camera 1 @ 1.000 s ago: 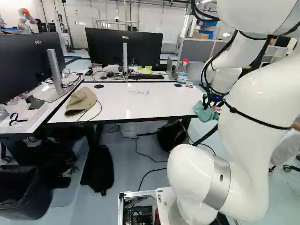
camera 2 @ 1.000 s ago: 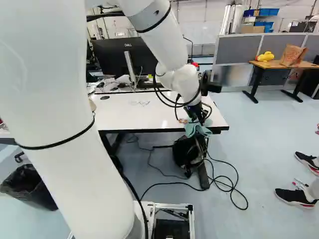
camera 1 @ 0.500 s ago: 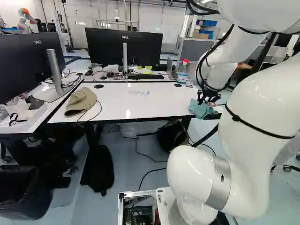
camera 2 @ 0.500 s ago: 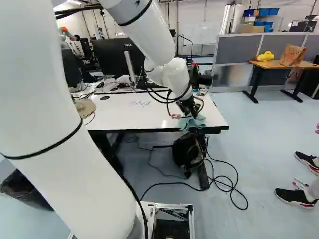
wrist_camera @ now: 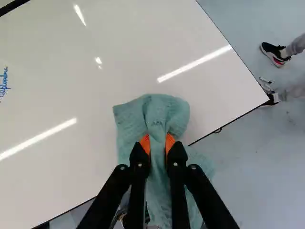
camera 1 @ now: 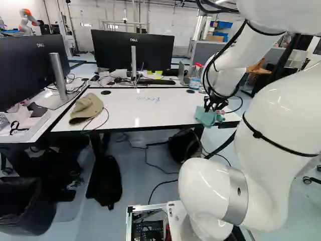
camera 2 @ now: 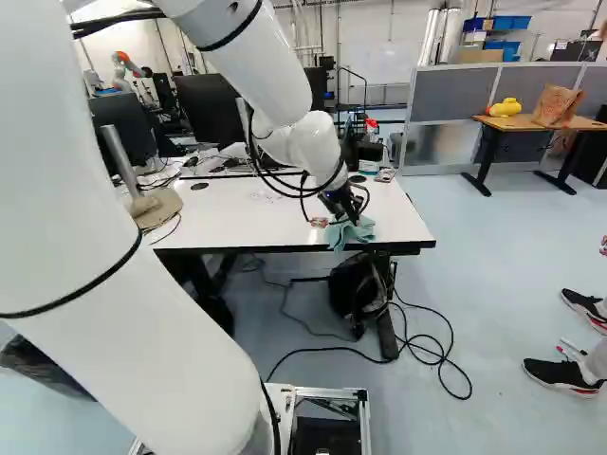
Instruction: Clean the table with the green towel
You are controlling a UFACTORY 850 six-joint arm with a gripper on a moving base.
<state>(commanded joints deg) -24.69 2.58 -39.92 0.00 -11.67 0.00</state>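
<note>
My black two-fingered gripper [wrist_camera: 157, 141] is closed on a bunched fold of the soft blue-green cloth towel [wrist_camera: 155, 109], an orange pad pinching it from each side. The towel lies at the near edge of the white rectangular tabletop [wrist_camera: 95, 105], close to its right-hand corner in the left base view; part of it spreads flat ahead of my fingers, and the rest hangs over the edge. I judge that grasping is done and wiping is the step in hand, probably near its start, since the blue handwriting [camera 1: 149, 99] stands on the surface well apart from my cloth. How hard the cloth presses, I cannot tell. My next move should be to draw the towel inward, low and level, and then rub across those marks in overlapping strokes. The hanging part could catch on the edge, and too much push might scrape my fingertips on the top. Beyond the marks sits a tan fabric hat [camera 1: 86, 108], which I should steer around or leave for separate handling.
</note>
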